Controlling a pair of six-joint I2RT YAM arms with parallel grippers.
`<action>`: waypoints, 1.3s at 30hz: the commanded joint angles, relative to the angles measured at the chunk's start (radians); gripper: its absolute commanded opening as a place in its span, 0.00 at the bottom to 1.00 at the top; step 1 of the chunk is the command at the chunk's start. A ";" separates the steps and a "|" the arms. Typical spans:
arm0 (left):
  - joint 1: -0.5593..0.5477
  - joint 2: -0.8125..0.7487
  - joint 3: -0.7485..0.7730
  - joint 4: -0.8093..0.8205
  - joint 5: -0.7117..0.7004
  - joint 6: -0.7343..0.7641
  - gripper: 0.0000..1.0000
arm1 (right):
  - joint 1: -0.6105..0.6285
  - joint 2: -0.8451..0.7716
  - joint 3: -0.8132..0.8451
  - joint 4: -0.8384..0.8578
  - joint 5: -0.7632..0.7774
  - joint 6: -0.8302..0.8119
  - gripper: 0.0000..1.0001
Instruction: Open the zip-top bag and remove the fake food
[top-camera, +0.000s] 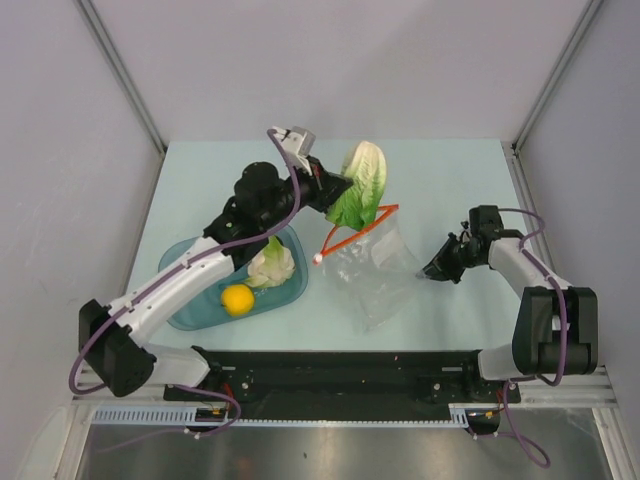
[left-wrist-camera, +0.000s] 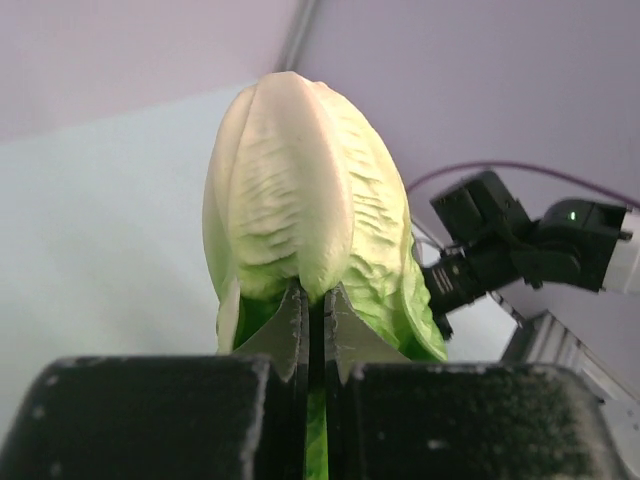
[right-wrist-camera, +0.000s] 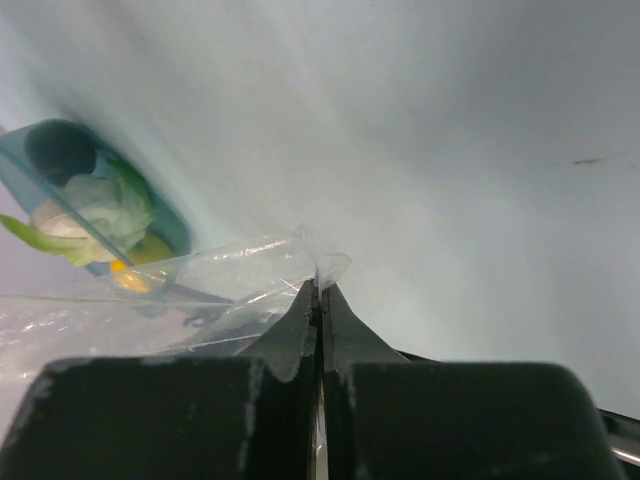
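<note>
1. In the top view the left tool (top-camera: 335, 200) is pressed shut on the green base of the lettuce (top-camera: 362, 178). It holds the lettuce over the far middle of the tabletop (top-camera: 450, 185), pale tip pointing away from the arms.
2. The left wrist view shows what the top view cannot: both fingers bite the lettuce's lower end with almost no gap, and the leaf stands upright above them. The right arm is in the background.
3. The bag (top-camera: 378, 272) is held crumpled over the tabletop just right of centre. Its red-orange strip (top-camera: 352, 238) curls along the far-left edge, right under the lettuce as seen from above.
4. The right tool (top-camera: 430, 270) sits at the bag's right edge. Only the right wrist view makes clear that its fingers are pinched together on a corner of the clear film.
5. The teal tray (top-camera: 287, 296) sits left of the bag, partly under the left arm. It holds the cauliflower (top-camera: 272, 265) and the yellow fruit (top-camera: 237, 299), touching or nearly so.
6. The right wrist view also shows a dark round shape (right-wrist-camera: 58, 150) in the tray's far corner, hidden from above; it is blurred, possibly another toy piece.
</note>
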 joint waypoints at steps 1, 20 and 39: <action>0.016 -0.118 0.004 0.147 -0.129 0.034 0.00 | -0.001 0.000 0.034 -0.048 0.058 -0.081 0.00; 0.170 -0.392 -0.133 -0.641 -0.703 0.123 0.00 | -0.174 0.063 0.180 -0.158 0.251 -0.206 0.20; 0.574 -0.343 -0.286 -0.800 -0.641 -0.341 0.17 | 0.078 -0.081 0.381 -0.309 0.464 -0.200 0.98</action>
